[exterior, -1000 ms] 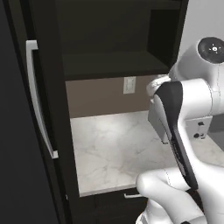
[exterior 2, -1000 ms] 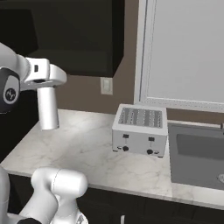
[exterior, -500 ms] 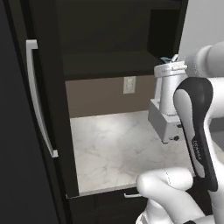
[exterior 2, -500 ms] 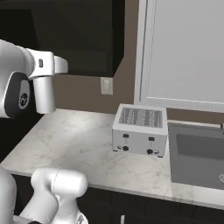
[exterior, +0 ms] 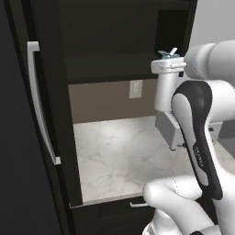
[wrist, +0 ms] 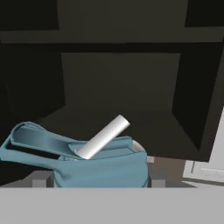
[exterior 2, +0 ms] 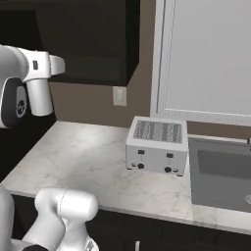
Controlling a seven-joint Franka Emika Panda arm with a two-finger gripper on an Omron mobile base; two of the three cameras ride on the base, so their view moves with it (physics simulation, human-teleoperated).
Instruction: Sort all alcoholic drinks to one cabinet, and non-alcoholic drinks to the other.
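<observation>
My gripper (exterior: 170, 67) is shut on the non-alcoholic white flask (exterior: 165, 92), just below its light-blue spout lid (exterior: 167, 54), and holds it upright in the air. The flask (exterior 2: 39, 96) hangs in front of the open dark upper cabinet (exterior 2: 83, 44), near its lower shelf (exterior: 110, 73). In the hand view the blue lid (wrist: 78, 162) and its white spout (wrist: 103, 137) sit between my fingertips (wrist: 41, 179), with the cabinet interior (wrist: 118, 83) behind. The tall fridge (exterior: 18, 137) with its silver bar handle (exterior: 40, 103) stands shut at the left. The alcoholic drinks are out of view.
A marble counter (exterior: 124, 156) lies below the cabinet. A silver toaster (exterior 2: 157, 147) stands on it, with a sink (exterior 2: 220, 171) to its right. A wall outlet (exterior 2: 119, 95) is on the brown back wall. A pale window panel (exterior 2: 206, 59) fills the upper right.
The flask has risen and moved a little toward the cabinet opening. The arm's forearm still hides part of the flask in the left base view.
</observation>
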